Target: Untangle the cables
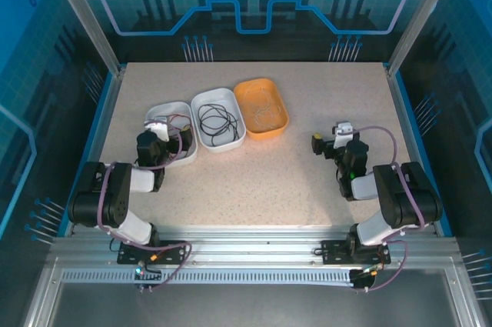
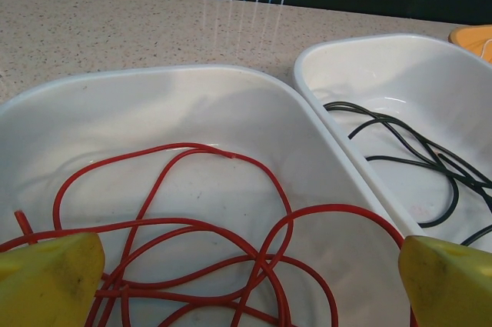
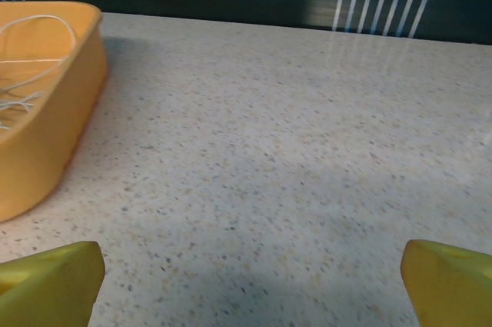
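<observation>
Shows three trays side by side on the table (image 1: 307, 181): red cable (image 2: 192, 145) in the left white tray (image 1: 157, 109), black cable (image 2: 392, 159) in the middle white tray (image 1: 217, 93), whitish cable (image 1: 264, 109) in the orange tray (image 1: 261, 81). Lies everywhere in loose, overlapping loops, pointing no single way. Poises left gripper (image 2: 246, 273), spread wide and empty, just above the red loops; right gripper (image 3: 246, 281), equally wide, over bare table.

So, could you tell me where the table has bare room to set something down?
Free: the speckled tabletop between the orange plastic tray and the right gripper, and the near strip between the arms. Crowded: far left, where two white plastic trays and the orange one stand side by side, left gripper above.
</observation>
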You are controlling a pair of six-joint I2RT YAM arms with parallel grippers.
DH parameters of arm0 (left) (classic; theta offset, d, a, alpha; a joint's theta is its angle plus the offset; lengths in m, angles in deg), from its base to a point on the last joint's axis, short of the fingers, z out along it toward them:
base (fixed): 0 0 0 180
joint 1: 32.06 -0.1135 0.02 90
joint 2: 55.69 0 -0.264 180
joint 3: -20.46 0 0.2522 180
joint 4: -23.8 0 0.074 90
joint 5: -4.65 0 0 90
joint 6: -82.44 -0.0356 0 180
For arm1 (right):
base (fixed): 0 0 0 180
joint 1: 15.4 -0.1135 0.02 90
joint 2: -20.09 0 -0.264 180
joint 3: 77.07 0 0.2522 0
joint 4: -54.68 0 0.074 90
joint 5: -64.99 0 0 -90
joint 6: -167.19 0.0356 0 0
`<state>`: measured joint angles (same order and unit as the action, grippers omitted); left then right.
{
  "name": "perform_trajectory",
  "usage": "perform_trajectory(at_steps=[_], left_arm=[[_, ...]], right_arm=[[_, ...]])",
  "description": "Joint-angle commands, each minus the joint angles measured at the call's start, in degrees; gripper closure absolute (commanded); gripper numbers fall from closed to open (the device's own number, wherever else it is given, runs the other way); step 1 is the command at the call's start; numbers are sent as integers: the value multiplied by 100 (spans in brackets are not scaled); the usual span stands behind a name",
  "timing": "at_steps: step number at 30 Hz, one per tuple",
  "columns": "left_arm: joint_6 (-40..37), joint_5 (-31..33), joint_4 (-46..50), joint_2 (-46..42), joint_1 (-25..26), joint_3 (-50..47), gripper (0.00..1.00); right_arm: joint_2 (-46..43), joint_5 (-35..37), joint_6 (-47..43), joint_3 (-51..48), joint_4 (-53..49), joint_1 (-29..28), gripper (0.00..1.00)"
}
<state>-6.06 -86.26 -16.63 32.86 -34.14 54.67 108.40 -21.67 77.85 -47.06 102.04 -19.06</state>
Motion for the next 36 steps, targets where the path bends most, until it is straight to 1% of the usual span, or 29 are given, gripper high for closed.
perform_trajectory(at_steps=[1,4,8,12,14,15,16,21,22,24,36], left_arm=[[-49,-129,80,22,-11,118,1],[-57,-128,84,22,-12,126,1],[-62,-120,82,22,-5,121,1],[-62,-120,76,22,-2,125,1],[-62,-120,82,22,-2,126,1],[-62,-120,81,22,-2,126,1],[-62,-120,81,22,-2,121,1],[-64,-120,93,24,-2,122,1],[-62,-118,91,22,-2,126,1],[-62,-123,92,26,-7,126,1],[-67,-118,82,24,-3,126,1]], right_arm=[[1,-712,-204,643,-962,143,0],[2,-956,-61,577,-854,333,0],[11,-888,-59,595,-863,330,0],[-7,220,71,537,-799,123,0],[2,1015,164,459,-617,-42,0],[14,1213,161,457,-590,-103,0],[12,1257,149,480,-631,-117,0],[11,1249,150,466,-621,-131,0],[13,1091,118,466,-606,-107,0],[2,558,48,527,-760,-15,0],[2,520,37,546,-793,-9,0]])
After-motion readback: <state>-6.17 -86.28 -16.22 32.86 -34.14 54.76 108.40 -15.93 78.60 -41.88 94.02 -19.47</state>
